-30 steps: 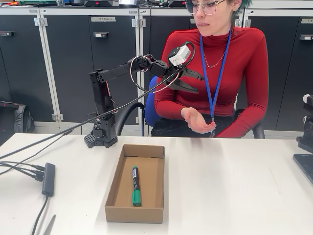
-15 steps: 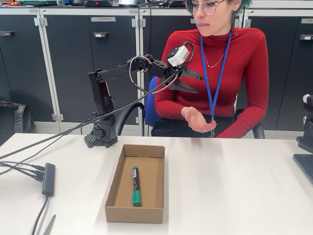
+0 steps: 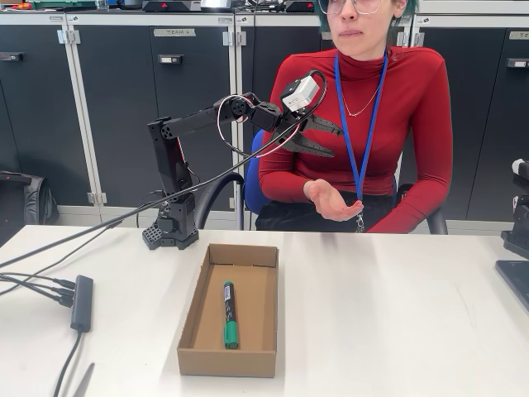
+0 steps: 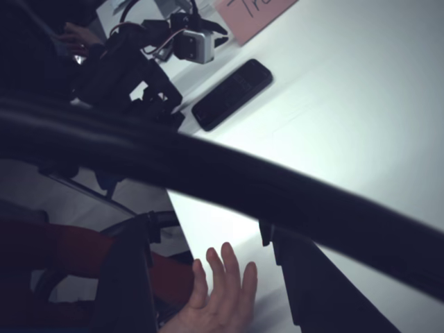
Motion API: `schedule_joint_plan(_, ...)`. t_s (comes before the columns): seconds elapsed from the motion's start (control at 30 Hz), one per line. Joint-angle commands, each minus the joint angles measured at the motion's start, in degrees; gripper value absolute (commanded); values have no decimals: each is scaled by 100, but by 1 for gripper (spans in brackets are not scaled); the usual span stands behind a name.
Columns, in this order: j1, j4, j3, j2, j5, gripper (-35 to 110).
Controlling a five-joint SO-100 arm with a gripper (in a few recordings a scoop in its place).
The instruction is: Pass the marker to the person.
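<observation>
The handover is hardly begun, judging by how things lie. The one marker (image 3: 229, 313) lies flat on the floor of the single cardboard box (image 3: 192, 318) on the white counter (image 3: 388, 314), green cap toward the camera, untouched. The arm is raised well above and behind the box, its claw (image 3: 324, 138) released and holding nothing, fingers spread and pointing toward the person's (image 3: 413, 107) chest in the fixed view. The person sits behind the counter with one hand (image 3: 332, 201) held out palm up, just below the claw; in the wrist view that hand (image 4: 216, 303) shows between the two dark fingers. All the real work is left: come down to the box, grasp the marker, lift it and carry it to the waiting palm.

Counted: one marker, one box, two arms, one person, one offered hand.
</observation>
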Motion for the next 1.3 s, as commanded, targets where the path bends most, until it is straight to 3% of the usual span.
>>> schedule_joint_plan(0.0, 0, -149, -44, 378, 9, 33)
schedule_joint_plan(1.27, 114, -105, -193, 220, 62, 33)
